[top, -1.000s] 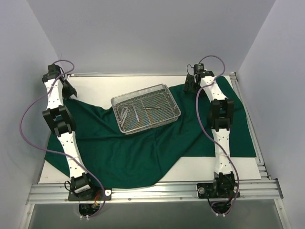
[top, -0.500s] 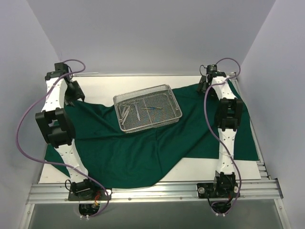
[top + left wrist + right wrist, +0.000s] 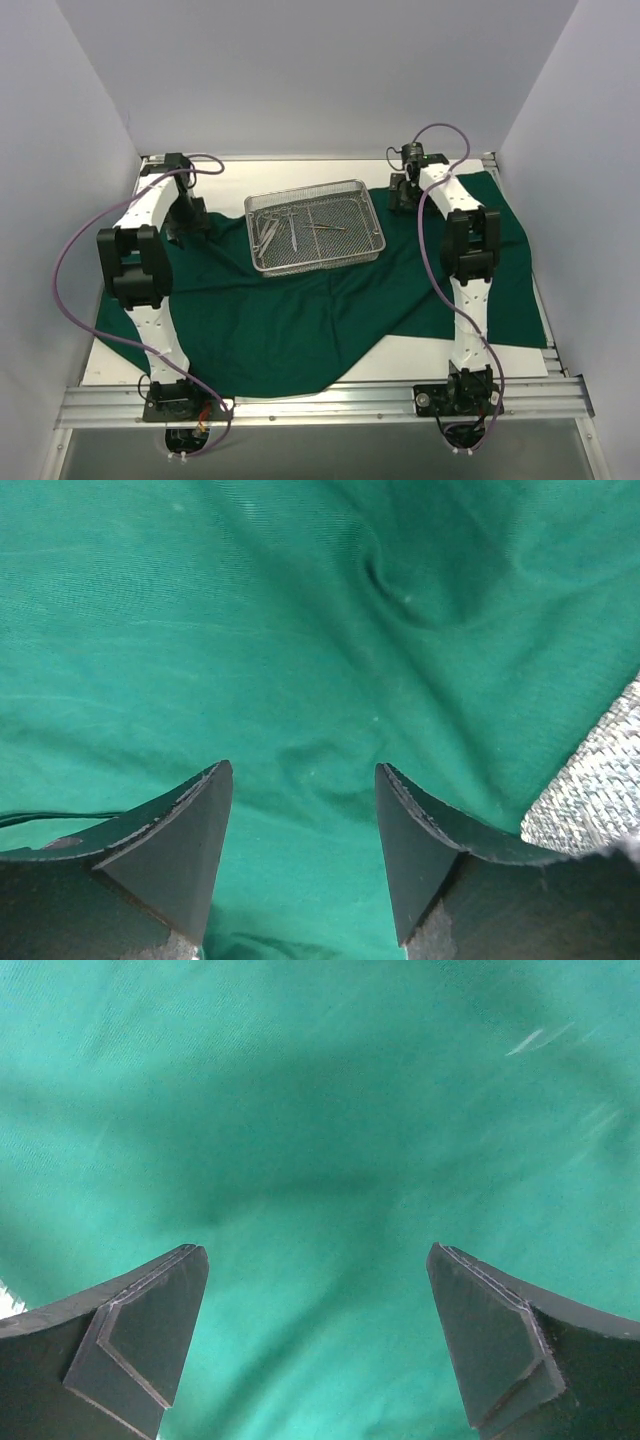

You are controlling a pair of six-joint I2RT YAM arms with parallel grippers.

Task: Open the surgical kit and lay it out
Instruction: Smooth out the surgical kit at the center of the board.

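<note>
The left gripper (image 3: 188, 230) hangs near the far left corner of the table (image 3: 460, 355), low over the green cloth (image 3: 280, 320). Its jaws are apart and nothing is between them; the left wrist view shows only wrinkled cloth under them, with a piece of wire mesh at the right edge of that view.

The cloth is spread over most of the table, from the left edge to the right edge. Its near border is uneven, and a white strip of the table is bare at the near right corner.

The wire tray (image 3: 318, 264) stands on the cloth in the middle, toward the far edge. The steel tools (image 3: 270, 228) lie inside it, most of them in the left half. They are too small to tell scissors from tweezers.

The right gripper (image 3: 400, 196) is just beside the tray's far right corner, above the cloth. Its jaws are wide apart and empty.
</note>
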